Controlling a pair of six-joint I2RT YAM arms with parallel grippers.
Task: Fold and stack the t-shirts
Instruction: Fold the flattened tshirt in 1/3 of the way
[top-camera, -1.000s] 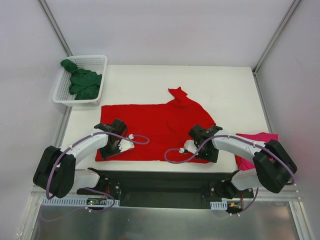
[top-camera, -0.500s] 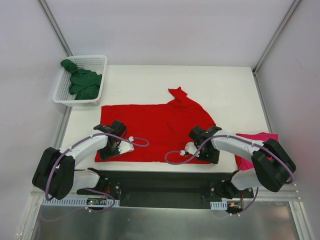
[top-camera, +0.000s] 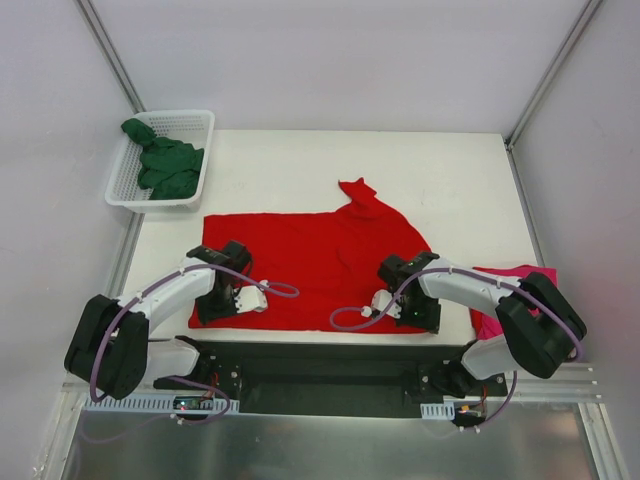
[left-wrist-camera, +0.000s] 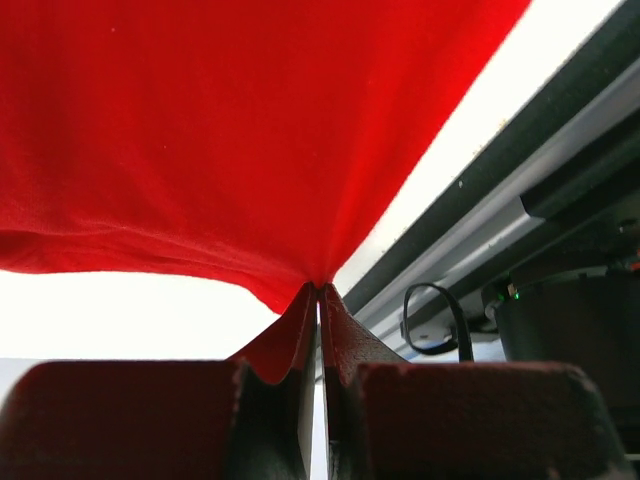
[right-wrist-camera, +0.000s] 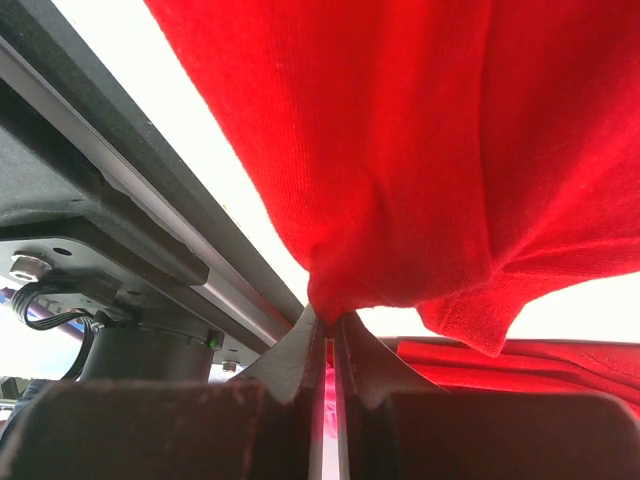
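Top view: red tee (top-camera: 320, 260) spread on the worktop (top-camera: 450, 170), green tee (top-camera: 165, 165) in the basket (top-camera: 195, 125), pink tee (top-camera: 510, 275) at the right edge. Left wrist cam only: left end effector (left-wrist-camera: 318, 295) pinched on the red hem. Right wrist: right end effector (right-wrist-camera: 328, 322) clamped on bunched red edge.

1. The red t-shirt (top-camera: 310, 265), at the table's centre, is plain bright red.
2. The pink t-shirt (top-camera: 535, 273), at 4 o'clock, is plain magenta.
3. The green t-shirt (top-camera: 165, 165), at 10 o'clock, is dark green.
4. The basket (top-camera: 190, 118) is white mesh.
5. The table (top-camera: 300, 160) is plain white.
6. The left arm (top-camera: 165, 290) and right arm (top-camera: 470, 285) are white with black joints and purple cables (top-camera: 345, 318).
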